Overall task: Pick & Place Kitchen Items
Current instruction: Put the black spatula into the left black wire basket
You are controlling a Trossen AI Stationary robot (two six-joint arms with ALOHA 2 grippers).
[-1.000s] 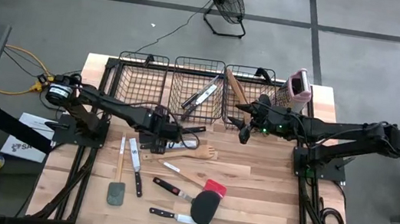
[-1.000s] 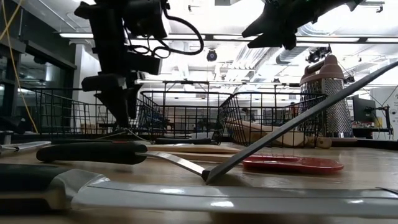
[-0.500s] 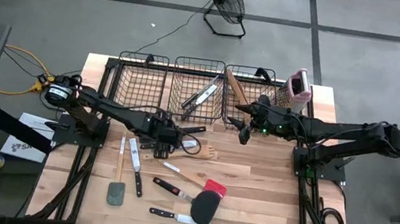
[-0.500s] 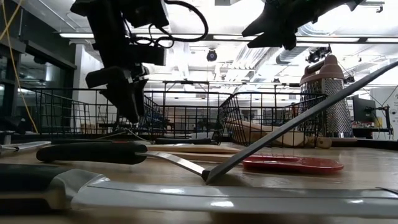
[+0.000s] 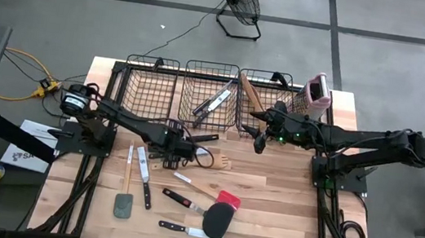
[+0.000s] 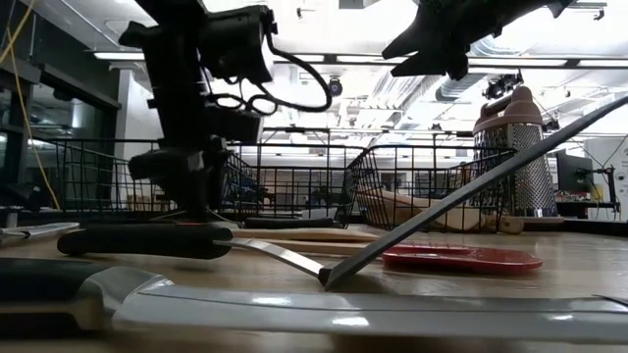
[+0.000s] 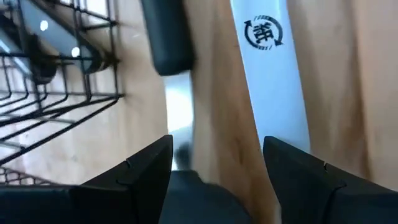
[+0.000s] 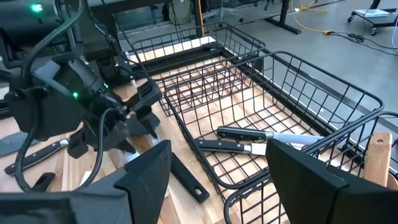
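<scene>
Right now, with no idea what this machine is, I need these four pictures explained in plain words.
Two dark robot arms work at a wooden table, each ending in a two-finger gripper. One picture looks straight down, one looks level across the tabletop, and two come from cameras on the wrists. The left gripper is low over a knife and a black-handled spatula, its fingers open, holding nothing. The right gripper waits open near three wire baskets; the middle one holds knives. More knives and spatulas lie loose on the table, and a pink grater stands at the back.
</scene>
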